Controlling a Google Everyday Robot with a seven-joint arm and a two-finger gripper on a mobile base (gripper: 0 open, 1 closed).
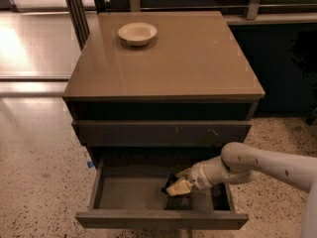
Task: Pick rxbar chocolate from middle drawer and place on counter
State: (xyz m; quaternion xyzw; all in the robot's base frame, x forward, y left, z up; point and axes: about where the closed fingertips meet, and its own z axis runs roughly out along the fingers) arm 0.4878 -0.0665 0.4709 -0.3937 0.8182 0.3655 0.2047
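Observation:
The middle drawer (161,220) is pulled open at the cabinet's foot and shows its grey inner floor (131,192). My gripper (175,187) reaches in from the right on a white arm (257,163) and hangs low over the right-middle of the drawer floor. A dark patch (179,203) lies on the floor just under the gripper. I cannot tell whether it is the rxbar chocolate or shadow. The glossy tan counter (188,63) tops the cabinet.
A cream bowl (137,33) stands on the counter at the back left. A closed drawer front with pale scratches (163,133) sits above the open drawer. Speckled floor (39,182) lies around the cabinet. A dark cabinet (282,68) stands to the right.

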